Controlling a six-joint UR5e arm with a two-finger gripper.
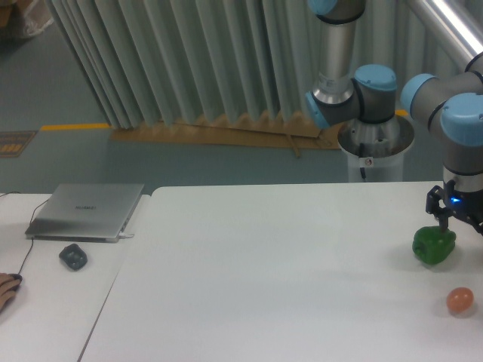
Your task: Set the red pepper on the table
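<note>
White table (264, 256) shows no red pepper; claw (451, 220), wide open, is above green pepper (433, 245).

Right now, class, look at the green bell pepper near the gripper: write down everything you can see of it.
The green bell pepper is glossy, lumpy and rounded, with a smooth plastic-like shine. It sits on the white table near its right edge. The gripper is directly above it, fingers open and well clear of its top; they do not grip it. An orange-pink ball lies apart from it, nearer the camera. No stem can be made out.
</note>
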